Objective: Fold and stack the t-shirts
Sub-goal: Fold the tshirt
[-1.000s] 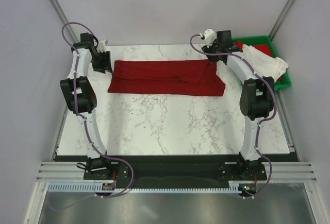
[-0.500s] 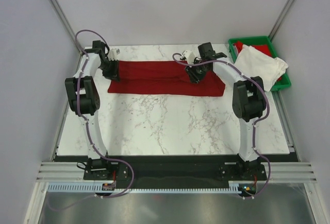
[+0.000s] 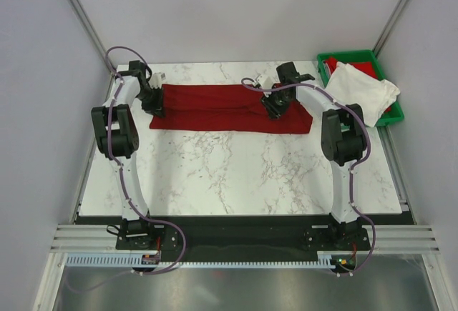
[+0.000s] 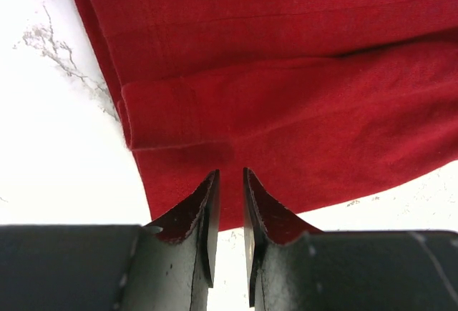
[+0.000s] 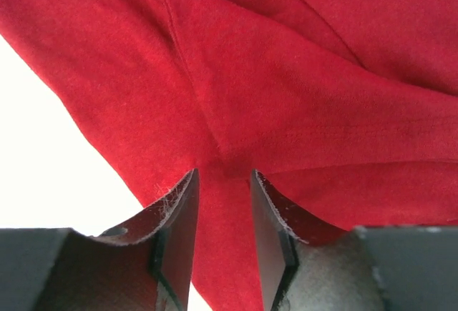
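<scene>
Beneath the left tool (image 3: 154, 104) and the right tool (image 3: 274, 108), the dark red t-shirt (image 3: 222, 107) lies flat on the surface, its long axis running from one to the other. The right tool's jaws are apart over flat cloth. The left tool's jaws nearly meet at the hem, and I cannot tell whether they grip it.

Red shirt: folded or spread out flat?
Folded: the dark red t-shirt lies as a long narrow band, with overlapping layers visible up close.

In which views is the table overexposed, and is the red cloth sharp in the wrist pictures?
Top external: even light, soft shadows, veins of the table clear. Left wrist: table nearly washed out to white, a few veins left; dark red t-shirt sharp. Right wrist: table blown out to plain white; shirt texture sharp.
</scene>
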`<state>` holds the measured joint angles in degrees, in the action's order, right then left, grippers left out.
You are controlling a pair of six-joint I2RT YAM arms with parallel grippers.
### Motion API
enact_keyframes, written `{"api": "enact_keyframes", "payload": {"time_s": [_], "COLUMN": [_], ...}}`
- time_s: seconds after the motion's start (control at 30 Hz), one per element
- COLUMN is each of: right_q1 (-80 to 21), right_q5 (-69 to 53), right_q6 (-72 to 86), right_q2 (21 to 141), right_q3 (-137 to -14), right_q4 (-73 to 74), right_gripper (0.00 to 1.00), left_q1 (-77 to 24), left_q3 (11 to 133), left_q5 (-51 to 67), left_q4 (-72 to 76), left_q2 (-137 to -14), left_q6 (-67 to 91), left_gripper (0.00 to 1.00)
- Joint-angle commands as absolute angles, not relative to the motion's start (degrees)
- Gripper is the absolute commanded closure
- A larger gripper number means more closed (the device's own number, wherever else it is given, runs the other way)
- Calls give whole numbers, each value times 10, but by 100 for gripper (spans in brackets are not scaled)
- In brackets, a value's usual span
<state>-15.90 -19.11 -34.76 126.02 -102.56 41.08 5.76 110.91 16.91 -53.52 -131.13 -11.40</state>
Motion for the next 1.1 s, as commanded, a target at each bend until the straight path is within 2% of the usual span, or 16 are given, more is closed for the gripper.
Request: {"api": "enact_keyframes", "payload": {"time_s": [0.0,0.2,0.4,0.53,0.7,0.77,0.8,0.87,1.0,1.07], "right_q1": [-160,-161,-161,-166,-188,-196,-200,-201,-186,-180], "right_q5": [-182,-172,-112,-92,-75,-45,-15,9,25,13], "right_q6": [-356,-355,-352,-353,-353,-339,-327,-318,-302,-288], "right_q2": [1278,1291,1289,1290,1348,1375,1379,1370,1301,1260], "right_q3": [-1054,-1073,-1116,-1169,-1271,-1295,-1309,-1304,-1209,-1180], "right_q4": [410,412,390,363,346,329,323,309,274,267], "right_gripper": [59,84,94,95,90,74,62,59,57,56], "left_q1": [59,60,59,59,58,58,58,58,58,58], "left_q3": [1113,1110,1109,1106,1096,1088,1085,1077,1045,1009], "left_q5": [164,163,162,163,156,142,140,127,115,129], "left_q4": [-526,-526,-526,-526,-526,-526,-526,-526,-523,-519], "left_q2": [-1319,-1318,-1309,-1292,-1259,-1251,-1239,-1227,-1181,-1148], "left_q6": [-122,-120,-120,-120,-134,-138,-148,-160,-247,-297], "left_gripper": [74,73,73,73,73,72,69,65,45,42]}}
